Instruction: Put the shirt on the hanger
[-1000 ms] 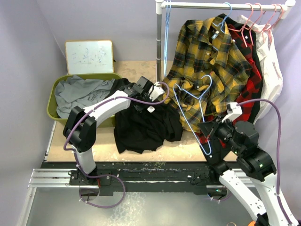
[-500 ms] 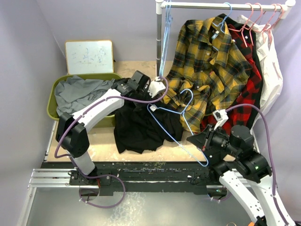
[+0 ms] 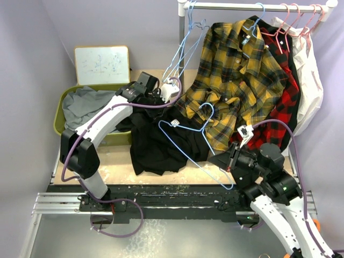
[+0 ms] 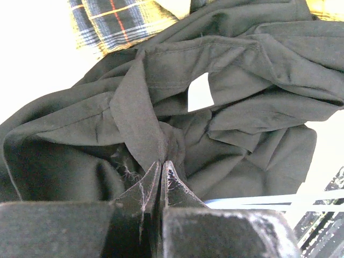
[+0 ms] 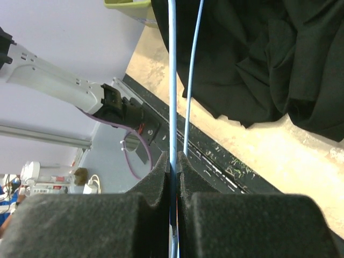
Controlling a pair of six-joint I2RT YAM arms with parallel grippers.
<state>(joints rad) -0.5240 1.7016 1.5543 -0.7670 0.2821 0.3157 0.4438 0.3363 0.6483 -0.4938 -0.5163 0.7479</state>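
The black shirt [image 3: 161, 148] lies crumpled in the middle of the table. My left gripper [image 3: 161, 95] is shut on a fold of it near the collar and holds that part up at the back. In the left wrist view the gripper [image 4: 161, 164] pinches dark fabric, with the shirt's collar [image 4: 242, 59] and white label beyond it. My right gripper [image 3: 224, 161] is shut on the lower corner of the light-blue hanger [image 3: 188, 127], which slants over the shirt with its hook towards the plaid shirt. In the right wrist view the gripper [image 5: 174, 157] clamps the hanger wire [image 5: 172, 80] in front of the shirt [image 5: 258, 54].
A green bin [image 3: 58, 126] with a grey garment [image 3: 86, 105] stands at the left, a whiteboard [image 3: 102, 64] behind it. The rack [image 3: 181, 48] holds a yellow plaid shirt [image 3: 236, 70], other garments, pink hangers [image 3: 293, 21] and a spare blue hanger [image 3: 180, 54] swung leftwards.
My right gripper has carried the hanger left and down over the shirt. My left gripper has lifted the shirt fold higher. The spare blue hanger on the rack has swung left.
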